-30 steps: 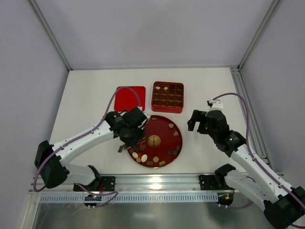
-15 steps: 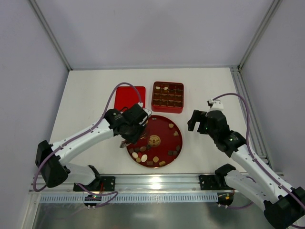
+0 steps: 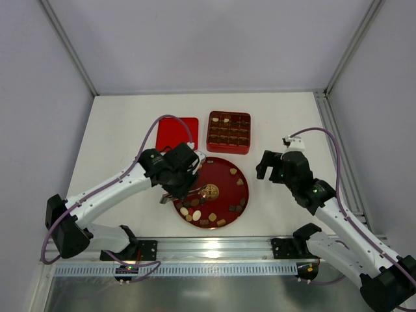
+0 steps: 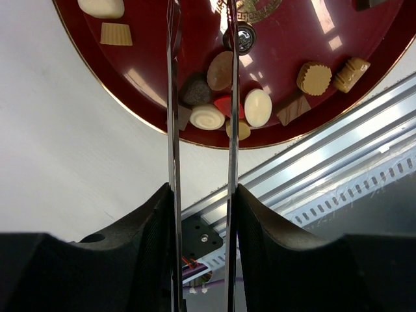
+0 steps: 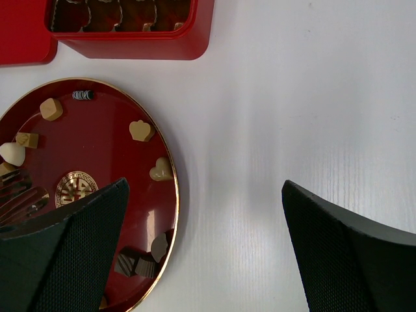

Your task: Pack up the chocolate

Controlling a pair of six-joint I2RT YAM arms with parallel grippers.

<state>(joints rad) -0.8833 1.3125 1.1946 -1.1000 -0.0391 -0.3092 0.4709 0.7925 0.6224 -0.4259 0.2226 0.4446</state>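
chocolate pieces [image 3: 196,214] bunch at 6 to 8 o'clock on the round red plate [image 3: 220,173], with more scattered at 1 to 4 o'clock. left gripper [image 3: 196,187] hangs over the plate, at 9 o'clock of the gold emblem [image 3: 209,191]. its thin metal fingers [image 4: 173,97] stand apart, nothing pinched (a brown oval [image 4: 221,70] lies loose on the plate under the gap). right gripper [image 5: 205,188] is spread wide over the table [image 3: 273,123] at the plate's 3 o'clock. red grid box [image 3: 229,149] at 12, some cells filled. red lid [image 3: 172,136] at 11.
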